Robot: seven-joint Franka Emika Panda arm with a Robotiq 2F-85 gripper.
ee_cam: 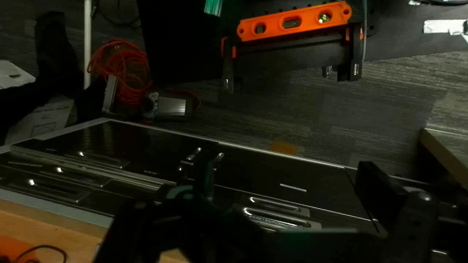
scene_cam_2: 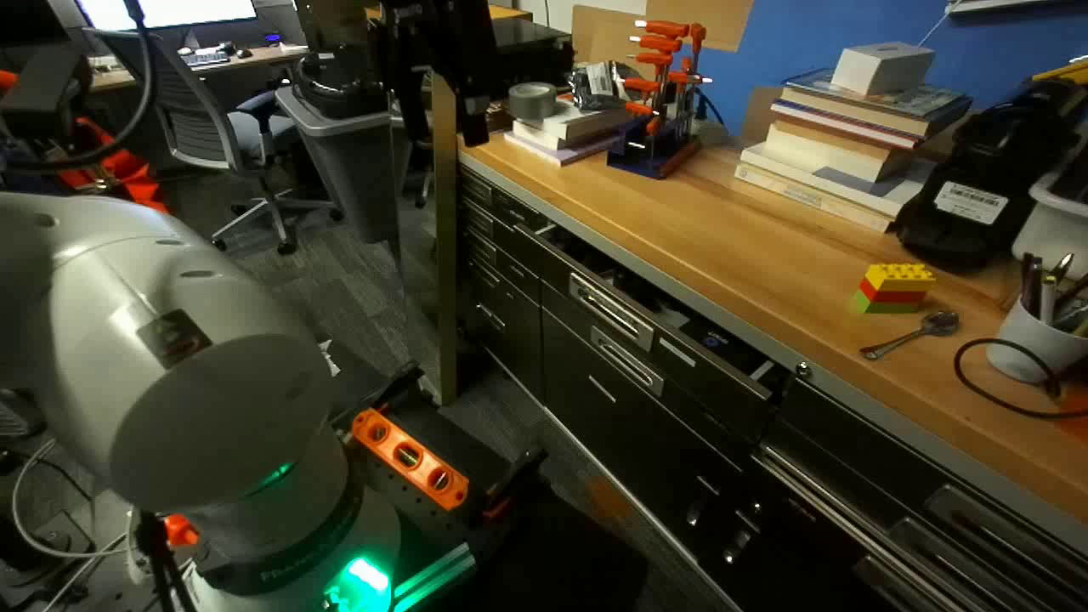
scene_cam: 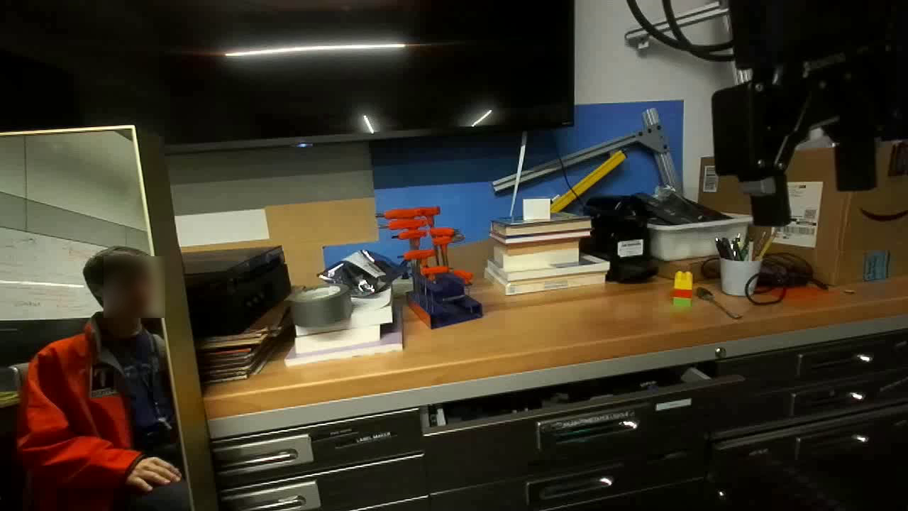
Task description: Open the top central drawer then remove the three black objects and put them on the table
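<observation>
The top central drawer point(scene_cam: 489, 447) is pulled partway out below the table point(scene_cam: 553, 333). It also stands open in an exterior view point(scene_cam_2: 714, 382), and its labelled handle shows in the wrist view point(ee_cam: 283, 221). Several dark items point(scene_cam: 596, 394) lie inside it, half hidden by its front and the table edge; I cannot tell which are the three black objects. My gripper point(scene_cam: 812, 184) is open, with nothing between its fingers. It is high above the drawer and away from it, also in an exterior view point(scene_cam_2: 446, 127) and the wrist view point(ee_cam: 292, 182).
On the table are a red-handled tool rack point(scene_cam: 447, 291), book stacks point(scene_cam: 546, 255), grey tape point(scene_cam: 320, 306), a toy block stack point(scene_cam: 682, 289), a spoon point(scene_cam: 720, 303) and a pen cup point(scene_cam: 740, 277). A black bag point(scene_cam: 617, 241) and a cardboard box point(scene_cam: 844, 234) stand behind.
</observation>
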